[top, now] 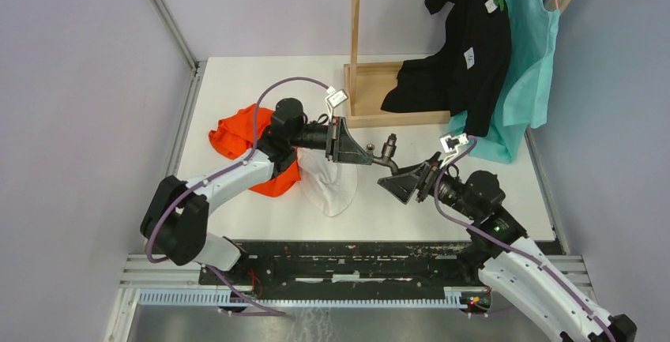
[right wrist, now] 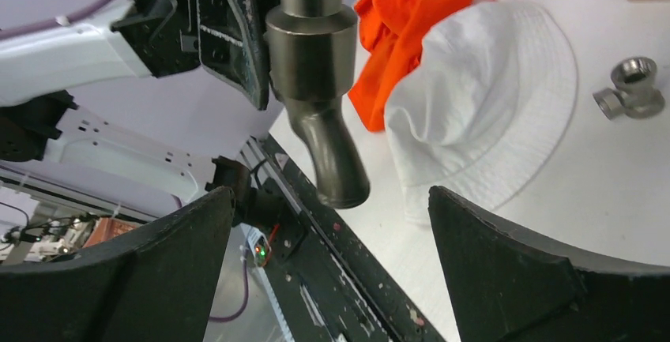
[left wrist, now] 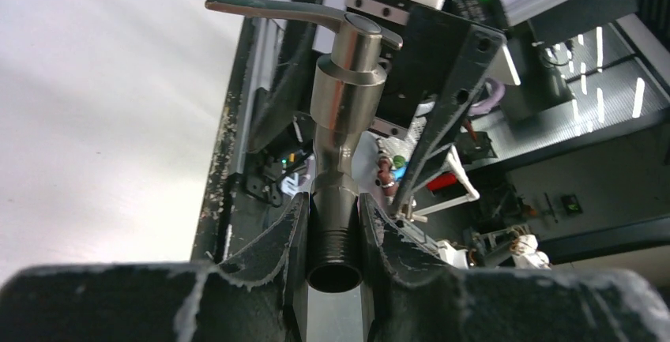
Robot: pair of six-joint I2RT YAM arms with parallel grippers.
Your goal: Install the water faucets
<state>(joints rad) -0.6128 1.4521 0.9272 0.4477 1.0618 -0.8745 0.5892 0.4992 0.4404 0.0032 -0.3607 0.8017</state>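
White table (top: 237, 81) is seen under both arms; a wooden stand (top: 371, 97) is set at its far side, with a black garment (top: 466, 42) and a teal garment (top: 529, 58) hung beside it; an orange cloth (top: 237, 133) and a white hat (top: 332, 184) are laid by the left arm; the left gripper (left wrist: 333, 223) is clamped on the threaded end of the faucet (left wrist: 344, 81), which is held above the table between the arms; the right gripper (right wrist: 328, 223) is spread wide around the spout, untouched by either finger; a small metal fitting (right wrist: 632, 89) is seen on the table just beside the hat.
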